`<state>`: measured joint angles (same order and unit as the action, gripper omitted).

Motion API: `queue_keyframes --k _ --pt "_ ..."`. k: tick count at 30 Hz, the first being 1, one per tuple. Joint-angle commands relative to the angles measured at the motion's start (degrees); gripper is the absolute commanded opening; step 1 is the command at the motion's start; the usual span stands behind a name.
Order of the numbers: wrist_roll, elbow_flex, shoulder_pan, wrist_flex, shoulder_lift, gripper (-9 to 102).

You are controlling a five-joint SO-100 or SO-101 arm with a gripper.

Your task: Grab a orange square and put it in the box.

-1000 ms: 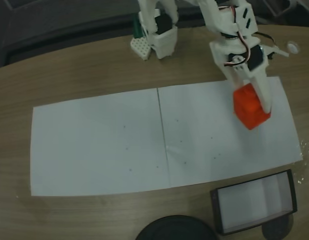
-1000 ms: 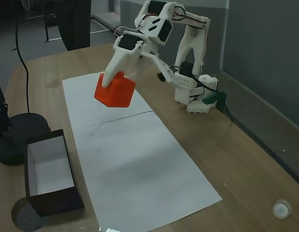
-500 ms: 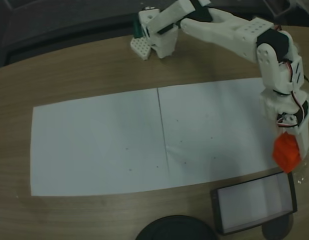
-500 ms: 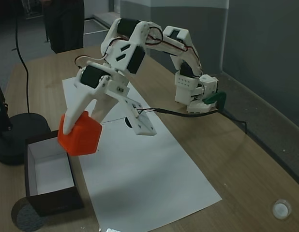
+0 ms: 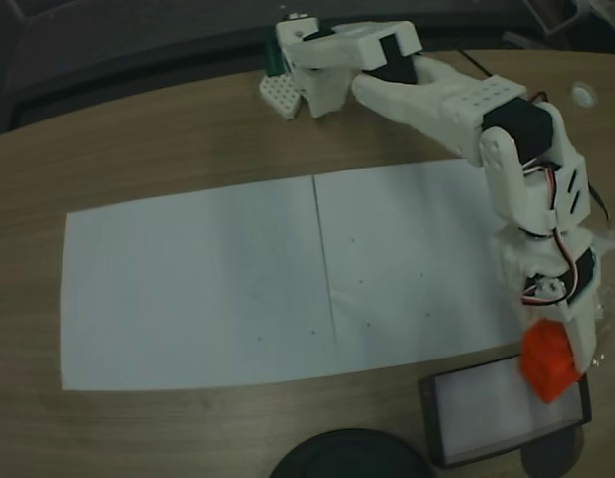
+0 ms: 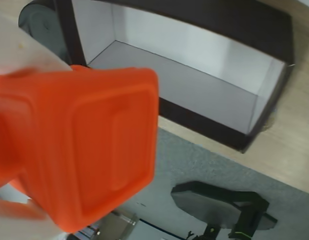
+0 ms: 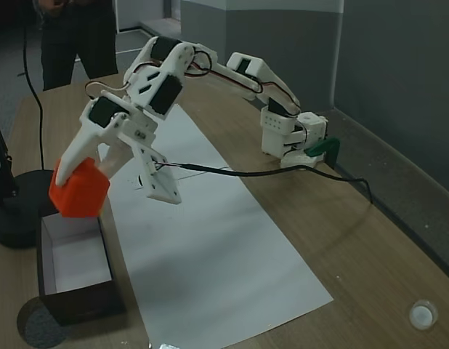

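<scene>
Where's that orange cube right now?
The gripper holds the orange square in the air above the box, at the left of a fixed view.

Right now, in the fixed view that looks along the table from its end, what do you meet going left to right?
Black disc base → orange square, held in the gripper over the box → white paper → arm base → small white cap.

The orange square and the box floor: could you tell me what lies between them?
Nothing: the orange square, held in the jaws, hangs over the box with only bare air and white floor beneath in a fixed view.
</scene>
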<state>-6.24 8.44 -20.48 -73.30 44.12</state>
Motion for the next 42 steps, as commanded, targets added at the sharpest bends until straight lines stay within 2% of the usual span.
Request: queue_keyframes --k 1,7,12,17,22,28,33,37,42 --pt "-0.18 -3.87 1.67 1.58 1.41 14" --pt "-0.18 -3.78 1.58 1.41 1.05 14" --pt "0.26 -3.87 1.67 0.88 -1.23 30" --pt "0.26 -3.87 1.85 0.79 -1.23 32" --pt "0.26 -4.57 2.20 -1.49 -0.44 27" --pt "2.37 -4.66 4.48 -11.43 5.27 -1" --pt "8.88 -4.57 5.98 -25.40 18.81 0" --pt "13.36 1.05 8.70 -26.46 32.96 0" --pt "13.18 17.14 8.88 -26.02 55.46 0"
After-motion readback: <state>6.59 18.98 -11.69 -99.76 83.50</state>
